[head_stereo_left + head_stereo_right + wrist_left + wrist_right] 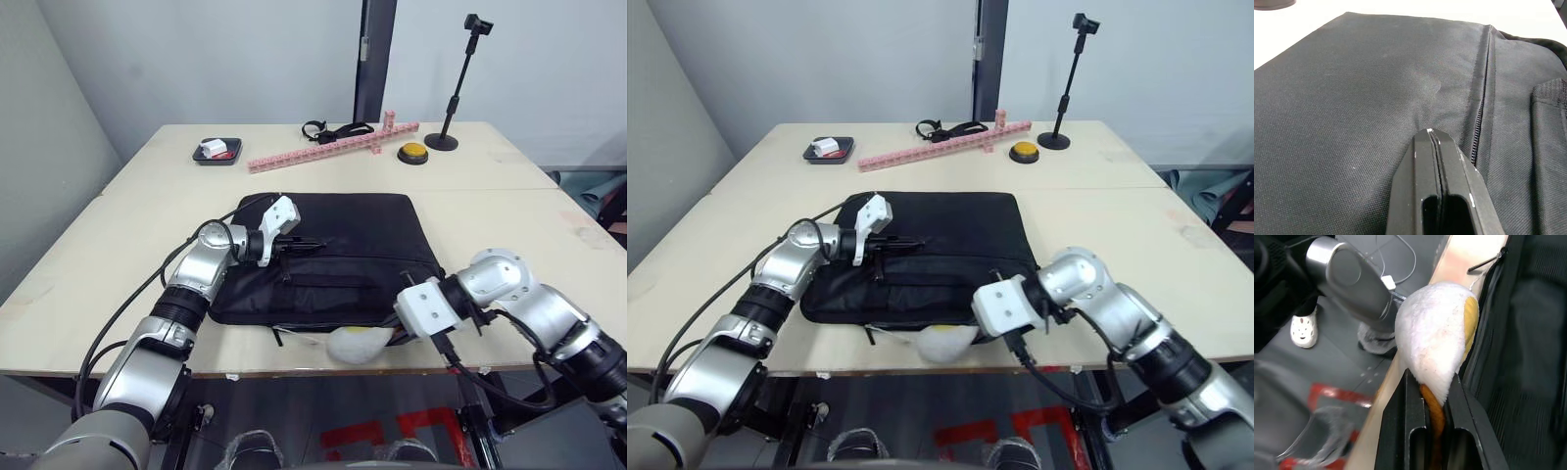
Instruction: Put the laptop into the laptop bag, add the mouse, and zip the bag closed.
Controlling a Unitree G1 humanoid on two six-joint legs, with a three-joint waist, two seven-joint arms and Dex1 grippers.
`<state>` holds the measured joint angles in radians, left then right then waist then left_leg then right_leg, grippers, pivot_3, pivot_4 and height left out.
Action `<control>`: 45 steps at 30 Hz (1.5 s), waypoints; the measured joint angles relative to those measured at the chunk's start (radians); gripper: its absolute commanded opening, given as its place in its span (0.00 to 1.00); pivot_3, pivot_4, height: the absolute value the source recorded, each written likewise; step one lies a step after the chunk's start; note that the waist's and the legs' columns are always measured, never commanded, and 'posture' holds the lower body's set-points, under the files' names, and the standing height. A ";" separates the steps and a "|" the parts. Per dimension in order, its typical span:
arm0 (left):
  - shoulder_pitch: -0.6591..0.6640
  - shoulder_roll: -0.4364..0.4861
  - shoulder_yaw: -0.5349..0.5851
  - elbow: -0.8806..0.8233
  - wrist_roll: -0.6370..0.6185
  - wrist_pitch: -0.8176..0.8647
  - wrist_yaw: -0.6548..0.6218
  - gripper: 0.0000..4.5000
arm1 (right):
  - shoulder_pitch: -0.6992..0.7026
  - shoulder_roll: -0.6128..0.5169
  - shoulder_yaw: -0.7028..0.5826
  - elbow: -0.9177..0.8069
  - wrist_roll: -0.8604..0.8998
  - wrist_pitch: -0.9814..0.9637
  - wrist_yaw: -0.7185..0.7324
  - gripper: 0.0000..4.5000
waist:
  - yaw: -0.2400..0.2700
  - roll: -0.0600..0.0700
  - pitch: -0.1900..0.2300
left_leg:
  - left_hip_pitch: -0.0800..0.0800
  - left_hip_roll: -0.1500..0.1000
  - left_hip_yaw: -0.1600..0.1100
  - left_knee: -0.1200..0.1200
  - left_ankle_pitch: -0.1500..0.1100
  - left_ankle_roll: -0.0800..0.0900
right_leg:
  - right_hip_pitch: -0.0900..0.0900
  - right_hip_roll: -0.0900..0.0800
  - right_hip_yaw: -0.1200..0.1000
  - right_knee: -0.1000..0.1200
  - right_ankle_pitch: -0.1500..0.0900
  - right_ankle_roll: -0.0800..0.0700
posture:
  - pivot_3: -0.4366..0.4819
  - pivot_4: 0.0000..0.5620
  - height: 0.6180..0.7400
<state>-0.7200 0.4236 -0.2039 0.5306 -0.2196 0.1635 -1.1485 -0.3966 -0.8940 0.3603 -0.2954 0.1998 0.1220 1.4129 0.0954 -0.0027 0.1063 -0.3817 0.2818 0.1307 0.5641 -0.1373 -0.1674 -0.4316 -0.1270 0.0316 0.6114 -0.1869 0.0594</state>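
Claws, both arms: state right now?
Left claw: shut, empty, tip over the laptop bag.
Right claw: shut on the white lump with the orange piece, at the bag's near edge.

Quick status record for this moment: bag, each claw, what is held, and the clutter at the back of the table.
bag: black laptop bag lying flat on the table, near the front edge
left claw: shut, empty, over the bag's top by the zipper line
right claw: shut on a white fuzzy lump with a yellow-orange piece, at the bag's front edge
laptop: cannot tell whether it is inside the bag
back of table: black tray, pink block strip, yellow button, black stand
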 measured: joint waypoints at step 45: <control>0.039 0.001 0.005 -0.004 0.000 -0.045 -0.042 0.00 | -0.184 -0.216 -0.260 0.898 -0.175 -0.287 -0.009 0.01 | -0.002 0.000 -0.008 | -0.003 -0.001 0.005 -0.004 -0.001 0.002 | -0.001 -0.002 0.001 -0.011 -0.001 0.001 | 0.48 0.27 1.00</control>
<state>-0.6808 0.4248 -0.1992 0.5263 -0.2201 0.1188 -1.1900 -0.5802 -1.1099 0.1008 0.6029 0.0247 -0.1650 1.4043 0.0930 -0.0022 0.0980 -0.3847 0.2805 0.1361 0.5600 -0.1381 -0.1650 -0.4324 -0.1289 0.0321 0.6008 -0.1875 0.0604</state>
